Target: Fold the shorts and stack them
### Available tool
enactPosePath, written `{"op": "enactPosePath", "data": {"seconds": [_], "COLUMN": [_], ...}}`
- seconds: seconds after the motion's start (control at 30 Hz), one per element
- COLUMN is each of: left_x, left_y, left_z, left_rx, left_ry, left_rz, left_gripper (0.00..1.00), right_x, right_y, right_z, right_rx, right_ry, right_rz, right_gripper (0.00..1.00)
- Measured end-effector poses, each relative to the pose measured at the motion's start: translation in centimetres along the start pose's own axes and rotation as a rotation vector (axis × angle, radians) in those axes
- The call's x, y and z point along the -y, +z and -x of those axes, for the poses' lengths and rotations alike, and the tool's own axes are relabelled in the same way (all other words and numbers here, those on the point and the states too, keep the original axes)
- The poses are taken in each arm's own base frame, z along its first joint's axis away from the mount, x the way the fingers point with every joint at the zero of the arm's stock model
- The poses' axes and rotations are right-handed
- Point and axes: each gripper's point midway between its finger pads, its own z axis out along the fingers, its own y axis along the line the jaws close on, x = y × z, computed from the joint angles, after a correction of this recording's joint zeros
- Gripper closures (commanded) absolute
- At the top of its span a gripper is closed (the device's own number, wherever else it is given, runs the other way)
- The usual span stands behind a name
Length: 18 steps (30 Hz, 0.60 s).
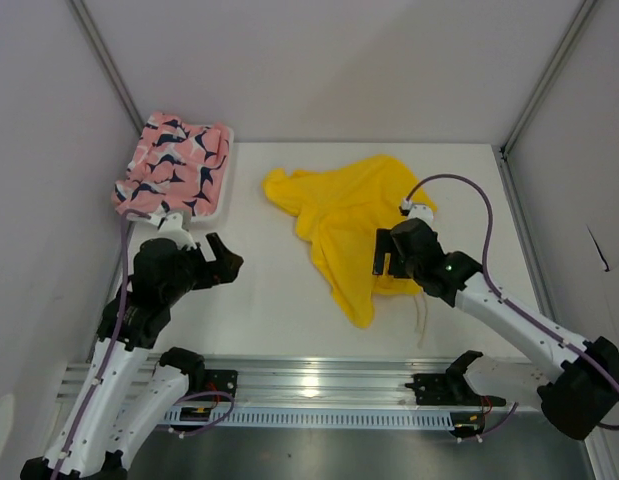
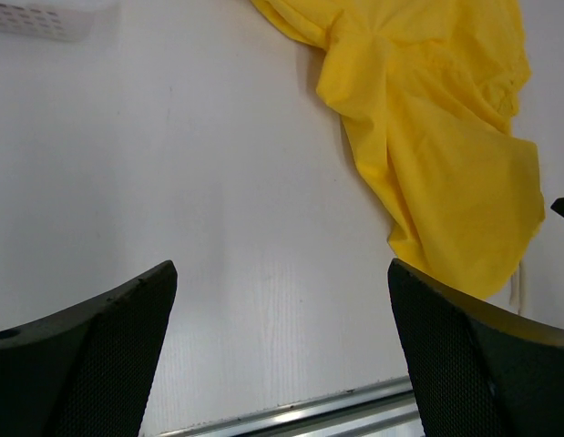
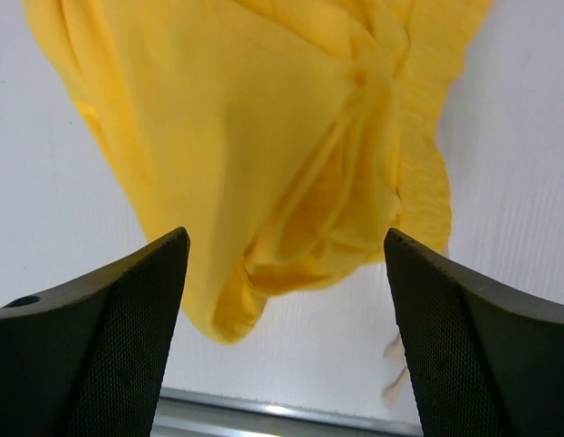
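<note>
Both gape empty: left hand (image 1: 227,262) aside, right hand (image 1: 383,254) over the crumpled bright yellow cloth shorts (image 1: 351,212) lying on the white counter (image 1: 279,295). Better to pinch an outer edge and spread them flat first.

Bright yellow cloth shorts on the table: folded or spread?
Spread, not folded: the bright yellow cloth shorts lie crumpled and loose on the white table, edges ragged, no neat fold.

A: What are the yellow shorts (image 1: 339,215) like where you look?
B: Soft matt cloth, creased. Your table (image 1: 269,290) is smooth, matt white; the rail (image 1: 309,376) shiny metal; the finger pads (image 3: 108,346) black, finely dimpled.
</note>
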Motion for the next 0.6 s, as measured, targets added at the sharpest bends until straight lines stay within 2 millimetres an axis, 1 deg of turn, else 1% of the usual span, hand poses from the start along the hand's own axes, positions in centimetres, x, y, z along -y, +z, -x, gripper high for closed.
{"op": "enactPosePath", "data": {"seconds": [0.07, 0.13, 0.27, 0.3, 0.33, 0.4, 0.47, 0.5, 0.6], "left_x": [0.4, 0.8, 2.7, 3.3, 4.0, 4.9, 5.5, 5.8, 7.2], "left_y": [0.5, 0.7, 1.2, 1.4, 1.6, 2.3, 3.0, 3.4, 4.6], "left_z": [-0.9, -1.5, -2.3, -2.5, -2.8, -3.6, -4.1, -4.4, -5.8], "left_rx": [-0.029, -0.051, -0.080, -0.090, -0.101, -0.130, -0.148, -0.157, -0.191], "left_ry": [-0.018, -0.026, -0.017, -0.008, 0.003, 0.018, 0.035, 0.043, 0.081], "left_rz": [-0.026, -0.043, -0.103, -0.119, -0.135, -0.145, -0.143, -0.141, -0.148], "left_gripper": [0.01, 0.01, 0.01, 0.01, 0.01, 0.01, 0.01, 0.01, 0.01], "right_x": [1.3, 2.3, 5.4, 5.8, 7.1, 8.3, 9.0, 9.1, 8.8], "right_y": [-0.4, -0.3, 1.5, 2.2, 2.6, 3.3, 3.5, 3.5, 3.7], "right_z": [-1.1, -1.9, -3.7, -4.6, -4.9, -6.5, -7.9, -8.2, -7.9], "right_rx": [0.004, -0.005, -0.053, -0.070, -0.075, -0.097, -0.118, -0.121, -0.110], "right_ry": [0.071, 0.129, 0.289, 0.334, 0.379, 0.461, 0.529, 0.554, 0.614], "right_rz": [-0.016, -0.033, -0.079, -0.066, -0.090, -0.091, -0.081, -0.069, -0.007], "right_gripper": [0.13, 0.14, 0.18, 0.18, 0.18, 0.19, 0.20, 0.20, 0.21]}}
